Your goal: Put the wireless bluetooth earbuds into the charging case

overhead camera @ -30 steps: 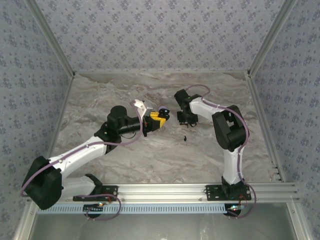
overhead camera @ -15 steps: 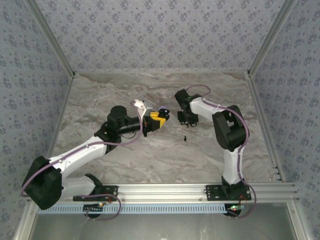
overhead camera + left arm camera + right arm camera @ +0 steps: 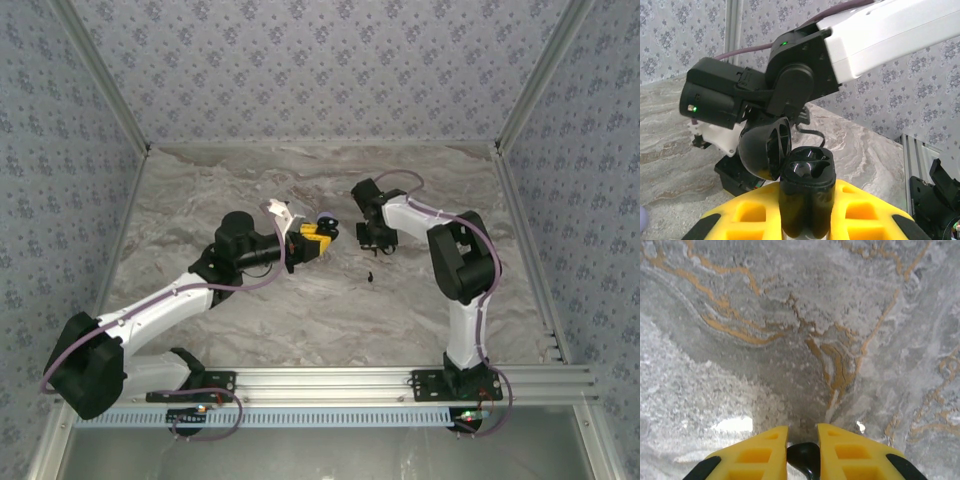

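My left gripper (image 3: 805,200) is shut on the black charging case (image 3: 805,185), which stands upright between the yellow fingers. Its lid (image 3: 765,152) is swung open to the left, and both sockets look empty. In the top view the left gripper (image 3: 318,237) holds the case at the table's middle. My right gripper (image 3: 372,240) points down just to its right. In the right wrist view its yellow fingers (image 3: 760,455) are shut on a small black earbud (image 3: 804,460), close above the marble. A second tiny black earbud (image 3: 370,274) lies on the table in front of the right gripper.
A pale lilac piece (image 3: 325,213) sits just behind the left gripper. The right arm's wrist (image 3: 790,85) looms close above the open case. The marble table (image 3: 250,310) is ringed by patterned walls, with an aluminium rail (image 3: 330,380) along the near edge.
The right arm has shifted very slightly to the right. The left arm and the case have stayed where they were.
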You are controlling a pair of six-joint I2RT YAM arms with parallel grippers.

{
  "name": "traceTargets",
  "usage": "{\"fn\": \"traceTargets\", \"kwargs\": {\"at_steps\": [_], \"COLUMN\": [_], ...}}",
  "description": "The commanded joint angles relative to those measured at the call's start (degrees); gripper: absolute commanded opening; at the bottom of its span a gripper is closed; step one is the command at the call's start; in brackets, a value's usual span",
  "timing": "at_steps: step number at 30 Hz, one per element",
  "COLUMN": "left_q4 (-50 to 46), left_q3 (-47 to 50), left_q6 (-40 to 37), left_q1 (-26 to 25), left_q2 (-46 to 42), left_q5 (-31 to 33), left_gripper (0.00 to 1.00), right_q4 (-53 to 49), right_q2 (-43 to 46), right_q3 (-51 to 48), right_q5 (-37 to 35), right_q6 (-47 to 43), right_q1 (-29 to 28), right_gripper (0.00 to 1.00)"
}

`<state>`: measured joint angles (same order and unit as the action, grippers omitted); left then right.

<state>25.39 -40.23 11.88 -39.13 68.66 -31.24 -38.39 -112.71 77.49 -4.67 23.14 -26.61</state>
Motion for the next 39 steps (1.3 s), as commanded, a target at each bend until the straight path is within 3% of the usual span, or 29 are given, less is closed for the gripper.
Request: {"fn": "traceTargets", "kwargs": {"at_steps": [1, 17, 39], "left_q4": [0.1, 4.9, 16.0], "left_q3": [-0.2, 2.0, 5.5], "left_q6": [-0.1, 4.2, 7.5], "left_q1": [-0.4, -0.6, -0.8], "left_q2": [0.0, 7.6, 13.8], "left_q5": [2.0, 9.4, 12.9], "left_gripper": [0.15, 0.16, 0.16], "right_q4": [1.3, 10.4, 16.4], "right_q2": [4.4, 19.9, 33.1], "right_q3": [-1.5, -11.0, -9.7], "right_q5": [1.6, 7.7, 16.6], "right_q6": [0.3, -1.6, -2.0], "right_q1": [0.4, 0.3, -3.4], "right_gripper": [0.21, 0.21, 0.21]}}
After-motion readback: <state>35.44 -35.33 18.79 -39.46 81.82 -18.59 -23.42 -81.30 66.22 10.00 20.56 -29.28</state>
